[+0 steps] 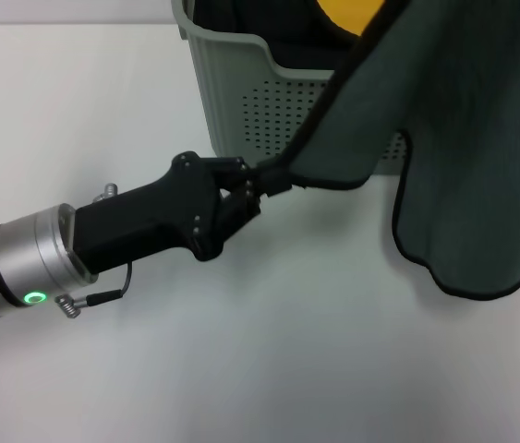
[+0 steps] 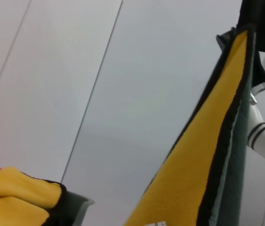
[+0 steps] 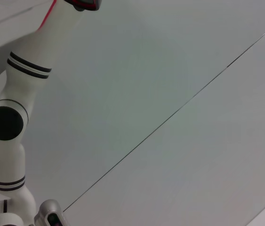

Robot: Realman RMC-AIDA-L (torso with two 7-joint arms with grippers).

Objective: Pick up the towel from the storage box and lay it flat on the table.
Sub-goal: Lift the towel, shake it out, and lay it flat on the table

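Observation:
The dark grey-green towel [image 1: 463, 138] with black edging hangs lifted in front of the storage box [image 1: 269, 101], draping down to just above the table [image 1: 287, 360] at the right. Its upper end runs out of the head view at the top right. My left gripper [image 1: 264, 185] is closing on the towel's lower left corner, in front of the box's perforated face. In the left wrist view a thin grey-green strip of the towel [image 2: 233, 174] runs beside a yellow, black-edged cloth surface [image 2: 188, 179]. My right gripper holds the towel's upper end, at the top right of that view.
A yellow cloth [image 1: 347, 14] lies inside the box; another yellow fold [image 2: 10, 197] shows at the box rim [image 2: 78, 207] in the left wrist view. The right wrist view shows a white arm segment [image 3: 19, 94] and a pale wall.

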